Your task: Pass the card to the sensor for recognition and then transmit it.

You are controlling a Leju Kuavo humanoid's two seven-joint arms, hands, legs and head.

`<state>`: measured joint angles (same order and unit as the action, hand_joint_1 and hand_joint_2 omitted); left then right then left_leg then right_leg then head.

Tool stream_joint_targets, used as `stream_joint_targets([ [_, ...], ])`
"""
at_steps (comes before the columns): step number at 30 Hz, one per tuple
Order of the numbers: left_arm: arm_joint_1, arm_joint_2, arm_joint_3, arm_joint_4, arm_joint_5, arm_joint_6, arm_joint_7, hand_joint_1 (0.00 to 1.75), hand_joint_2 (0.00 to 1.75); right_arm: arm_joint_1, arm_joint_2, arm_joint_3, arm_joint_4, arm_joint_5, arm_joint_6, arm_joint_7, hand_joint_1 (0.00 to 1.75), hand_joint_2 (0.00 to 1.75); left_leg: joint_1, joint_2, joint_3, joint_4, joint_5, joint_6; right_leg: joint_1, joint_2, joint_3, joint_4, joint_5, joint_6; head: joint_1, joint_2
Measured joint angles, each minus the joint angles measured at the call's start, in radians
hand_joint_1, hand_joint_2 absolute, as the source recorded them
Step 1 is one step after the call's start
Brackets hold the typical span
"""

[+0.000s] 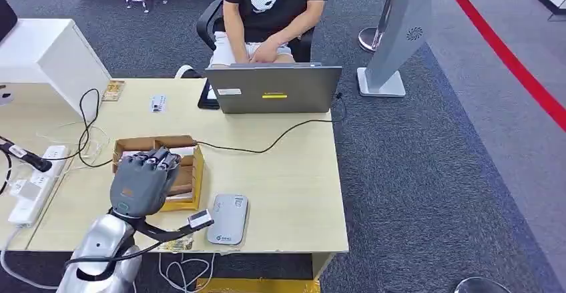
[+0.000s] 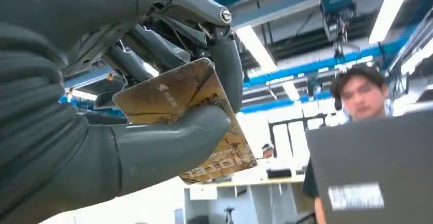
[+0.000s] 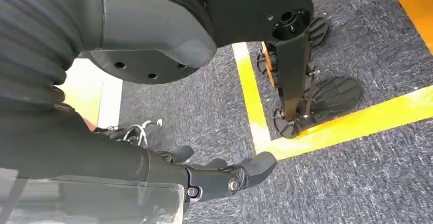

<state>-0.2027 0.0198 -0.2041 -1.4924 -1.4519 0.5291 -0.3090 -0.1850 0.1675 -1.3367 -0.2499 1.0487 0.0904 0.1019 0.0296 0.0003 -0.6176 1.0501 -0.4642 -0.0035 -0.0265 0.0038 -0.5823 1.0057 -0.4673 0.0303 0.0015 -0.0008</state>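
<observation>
Lower left of your head view: left hand [image 1: 142, 181] grips the gold card [image 2: 178, 99] above the bench [image 1: 294, 173]; right hand [image 3: 224, 178] hangs empty, fingers loosely apart.

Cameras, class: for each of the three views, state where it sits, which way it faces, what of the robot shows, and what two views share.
Head view: high on the body, looking down at the table; left hand.
Left wrist view: behind the left hand, facing up past the card.
Right wrist view: hanging arm, facing the floor; right hand.
Shared: head and left wrist views show the laptop.
</observation>
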Motion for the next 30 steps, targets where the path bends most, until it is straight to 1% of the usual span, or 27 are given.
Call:
stream_joint_targets([
  [2, 0.000, -0.001, -0.006, -0.017, 0.003, 0.001, -0.004, 1.75, 1.75, 0.000, 0.000, 0.000, 0.000, 0.000, 0.000, 0.000, 0.00, 1.75, 0.000, 0.000, 0.000, 0.000, 0.000, 0.000, 0.000, 0.000, 0.000, 0.000, 0.000, 0.000, 0.000, 0.000],
  [5, -0.001, -0.009, -0.009, -0.055, 0.053, 0.010, -0.027, 1.75, 1.75, -0.002, 0.000, 0.000, 0.000, -0.001, -0.002, 0.000, 0.00, 1.75, 0.000, 0.000, 0.000, 0.000, 0.000, 0.000, 0.000, 0.000, -0.001, 0.000, 0.000, 0.000, 0.000, 0.000],
  [9, -0.022, -0.045, -0.013, -0.156, 0.090, -0.064, -0.034, 1.75, 1.75, -0.004, 0.002, 0.000, 0.000, -0.002, -0.003, 0.002, 0.00, 1.75, 0.000, 0.000, 0.000, 0.000, 0.000, 0.000, 0.000, 0.000, 0.000, 0.000, 0.000, 0.000, 0.000, 0.000],
  [11, -0.030, -0.056, -0.017, -0.185, 0.098, -0.085, -0.034, 1.75, 1.75, -0.004, 0.003, 0.000, 0.001, -0.002, -0.006, 0.002, 0.00, 1.75, 0.000, 0.000, 0.000, 0.000, 0.000, 0.000, 0.000, 0.000, 0.000, 0.000, 0.000, 0.000, 0.000, 0.000],
  [16, -0.056, -0.079, -0.018, -0.195, 0.137, -0.124, -0.032, 1.75, 1.75, -0.006, 0.008, 0.000, 0.001, 0.002, -0.006, 0.003, 0.00, 1.75, 0.000, 0.000, 0.000, 0.000, 0.000, 0.000, 0.000, 0.000, 0.000, 0.000, 0.000, 0.000, 0.000, 0.000],
  [18, -0.094, -0.082, -0.017, -0.179, 0.129, -0.150, -0.013, 1.75, 1.75, -0.008, 0.008, 0.003, 0.001, 0.015, -0.002, 0.010, 0.00, 1.75, 0.000, -0.001, 0.000, 0.000, 0.000, 0.000, 0.000, -0.001, -0.001, 0.000, 0.000, 0.000, 0.000, 0.000],
  [19, -0.128, -0.082, -0.014, -0.144, 0.111, -0.168, 0.008, 1.75, 1.75, -0.011, 0.008, 0.009, 0.002, 0.028, 0.002, 0.016, 0.00, 1.75, 0.000, -0.001, -0.001, 0.000, 0.001, 0.000, 0.000, -0.001, 0.000, 0.000, 0.000, 0.000, 0.000, 0.000],
  [20, -0.175, -0.082, -0.008, -0.080, 0.091, -0.173, 0.025, 1.75, 1.75, -0.018, 0.008, 0.018, 0.002, 0.039, 0.003, 0.024, 0.00, 1.75, 0.000, -0.002, -0.001, 0.000, 0.002, 0.000, 0.000, -0.002, 0.000, 0.000, 0.001, 0.000, 0.000, 0.000],
  [21, -0.226, -0.081, 0.002, -0.020, 0.069, -0.167, 0.038, 1.75, 1.75, -0.027, 0.010, 0.026, 0.002, 0.048, 0.005, 0.033, 0.00, 1.75, 0.000, -0.002, -0.001, 0.000, 0.003, -0.001, 0.000, -0.002, -0.001, 0.000, 0.002, 0.000, 0.000, 0.000],
  [23, -0.332, -0.077, 0.036, 0.134, 0.046, -0.139, 0.040, 1.75, 1.75, -0.047, 0.011, 0.042, 0.003, 0.061, 0.005, 0.047, 0.00, 1.75, 0.000, -0.001, -0.001, 0.000, 0.005, -0.002, 0.000, 0.000, -0.001, 0.001, 0.004, -0.001, 0.000, 0.000],
  [24, -0.370, -0.075, 0.051, 0.188, 0.038, -0.127, 0.040, 1.75, 1.75, -0.053, 0.013, 0.048, 0.003, 0.063, 0.005, 0.050, 0.00, 1.75, 0.000, 0.000, 0.000, 0.000, 0.005, -0.002, 0.000, 0.000, -0.001, 0.001, 0.005, -0.002, -0.002, 0.000],
  [26, -0.434, -0.072, 0.067, 0.288, -0.006, -0.107, 0.061, 1.75, 1.75, -0.060, 0.014, 0.056, 0.003, 0.074, 0.005, 0.058, 0.00, 1.75, 0.000, -0.001, -0.001, 0.000, 0.006, -0.001, 0.000, -0.001, -0.001, 0.001, 0.005, -0.002, -0.001, 0.000],
  [27, -0.463, -0.071, 0.072, 0.323, -0.025, -0.104, 0.069, 1.75, 1.75, -0.063, 0.015, 0.062, 0.004, 0.078, 0.005, 0.062, 0.00, 1.75, 0.000, -0.001, -0.001, 0.000, 0.007, 0.000, 0.000, -0.001, -0.001, 0.001, 0.005, -0.002, -0.001, 0.000],
  [29, -0.527, -0.062, 0.076, 0.426, -0.076, -0.090, 0.094, 1.75, 1.75, -0.072, 0.018, 0.076, 0.006, 0.095, 0.008, 0.071, 0.00, 1.75, 0.000, -0.002, -0.002, 0.000, 0.007, 0.000, 0.000, -0.001, -0.001, 0.001, 0.005, -0.002, 0.000, 0.000],
  [30, -0.560, -0.060, 0.076, 0.477, -0.078, -0.086, 0.101, 1.75, 1.75, -0.077, 0.019, 0.080, 0.007, 0.100, 0.008, 0.076, 0.00, 1.75, 0.000, -0.002, -0.002, 0.000, 0.007, 0.000, 0.000, -0.001, -0.002, 0.001, 0.005, -0.002, 0.000, 0.000],
])
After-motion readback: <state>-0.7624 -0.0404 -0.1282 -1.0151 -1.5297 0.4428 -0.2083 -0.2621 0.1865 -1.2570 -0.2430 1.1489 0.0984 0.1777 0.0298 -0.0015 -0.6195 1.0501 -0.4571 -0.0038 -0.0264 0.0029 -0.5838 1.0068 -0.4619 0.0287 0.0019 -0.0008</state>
